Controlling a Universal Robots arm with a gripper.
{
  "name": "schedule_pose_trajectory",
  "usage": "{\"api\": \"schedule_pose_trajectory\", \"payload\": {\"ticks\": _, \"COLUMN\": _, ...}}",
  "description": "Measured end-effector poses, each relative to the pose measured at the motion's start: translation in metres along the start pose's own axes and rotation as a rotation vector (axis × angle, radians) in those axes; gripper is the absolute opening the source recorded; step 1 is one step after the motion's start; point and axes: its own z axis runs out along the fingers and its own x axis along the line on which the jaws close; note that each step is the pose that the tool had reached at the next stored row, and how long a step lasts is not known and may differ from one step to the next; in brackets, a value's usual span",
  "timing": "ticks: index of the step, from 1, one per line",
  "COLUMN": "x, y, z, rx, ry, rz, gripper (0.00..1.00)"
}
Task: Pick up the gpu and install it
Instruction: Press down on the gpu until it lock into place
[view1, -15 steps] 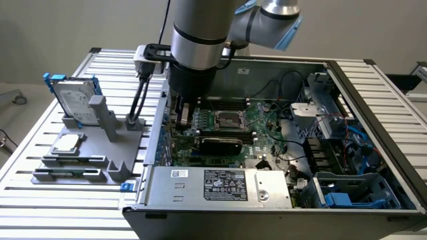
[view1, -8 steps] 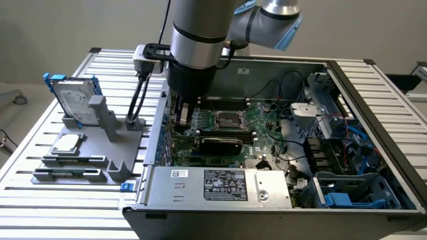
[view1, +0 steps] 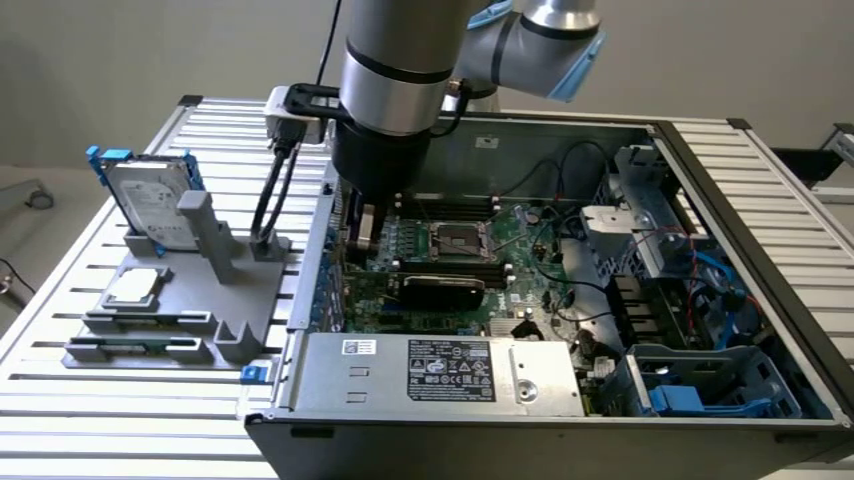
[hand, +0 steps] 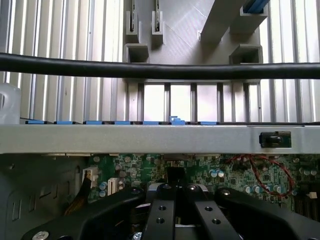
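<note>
Arm reaches down into the open case (view1: 747, 290), left-centre of the exterior frame. Gripper (hand: 175, 200) is fully closed, its fingers meeting just above the motherboard (hand: 240, 175); whether they pinch anything, I cannot tell. GPU (view1: 441, 290) stands on edge in the board at frame centre, black shroud facing the camera, just right of the arm.

Risks, as judged: card half-seated or tilted in its slot; fingers scraping board components; black cable (hand: 160, 71) snagging the case wall.
</note>
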Motion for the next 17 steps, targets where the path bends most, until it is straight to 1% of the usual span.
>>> {"api": "schedule_pose_trajectory", "payload": {"ticks": 7, "x": -0.0009, "y": 0.0002, "z": -0.0005, "rx": -0.0159, "ry": 0.0002, "rz": 0.001, "gripper": 0.11}}
{"api": "schedule_pose_trajectory", "payload": {"ticks": 12, "x": -0.0029, "y": 0.0001, "z": -0.0005, "rx": -0.0234, "ry": -0.0001, "rz": 0.001, "gripper": 0.11}}
{"api": "schedule_pose_trajectory", "payload": {"ticks": 17, "x": -0.0056, "y": 0.0001, "z": -0.0006, "rx": -0.0284, "ry": -0.0002, "rz": 0.004, "gripper": 0.11}}
